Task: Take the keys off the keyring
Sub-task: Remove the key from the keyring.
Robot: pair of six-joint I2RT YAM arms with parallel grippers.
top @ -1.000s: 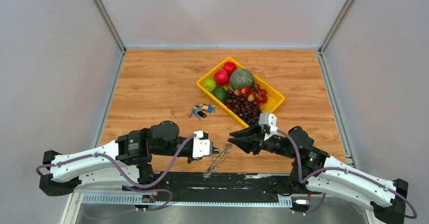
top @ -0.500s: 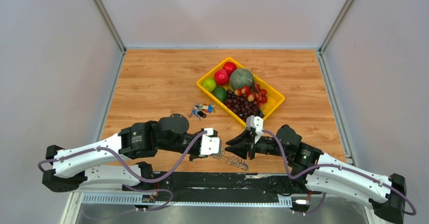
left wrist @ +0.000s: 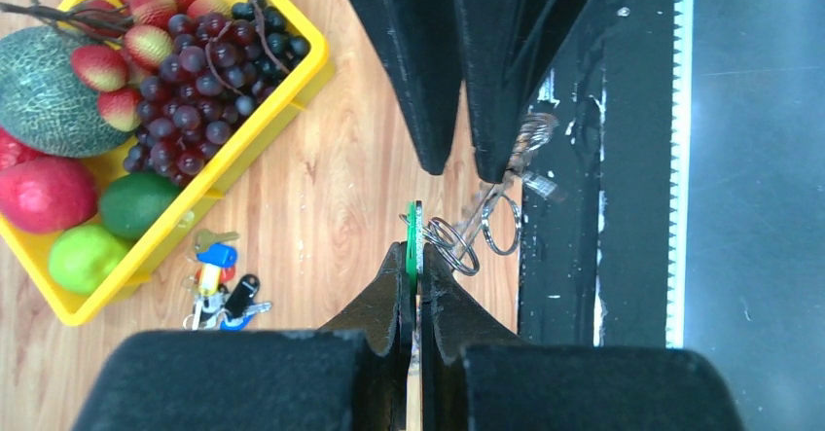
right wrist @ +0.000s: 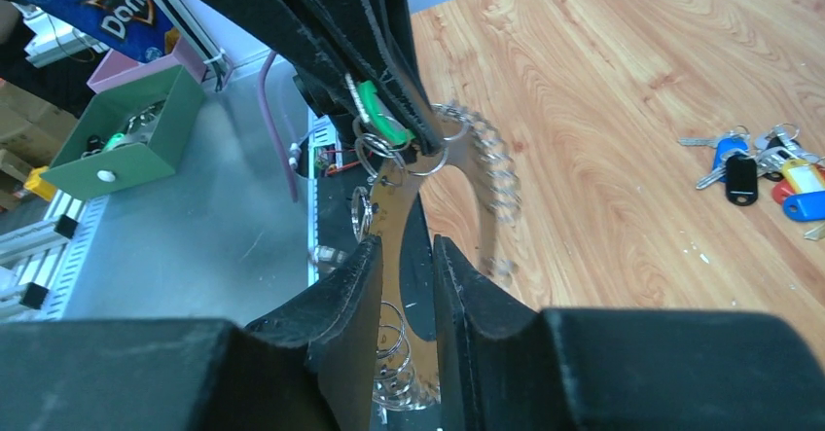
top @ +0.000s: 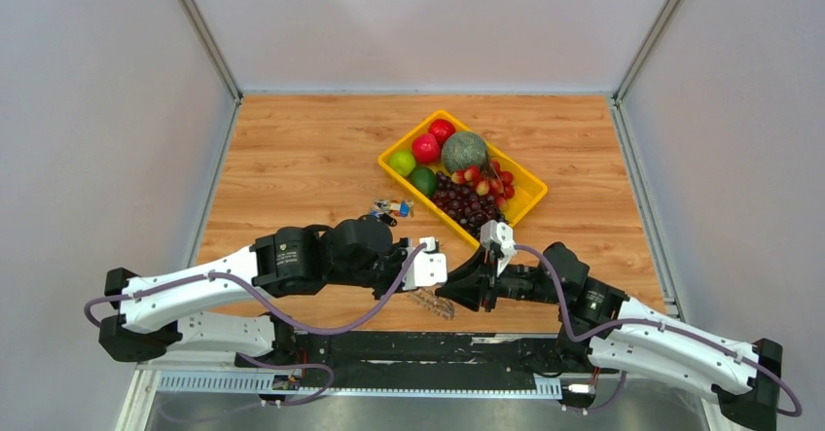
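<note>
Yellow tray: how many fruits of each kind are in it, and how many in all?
Melon: 1
Red round fruits: 2
Green round fruits: 2
Bunches, one of dark grapes and one of small red fruits: 2
Total: 7, counting each bunch as one

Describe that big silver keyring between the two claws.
The keyring is a thin metal loop packed with little split rings, plus a green tag. It hangs in the air over the table's near edge. The left gripper is shut on the tag. The right gripper has fingers either side of the loop, though whether they pinch it is unclear.
</note>
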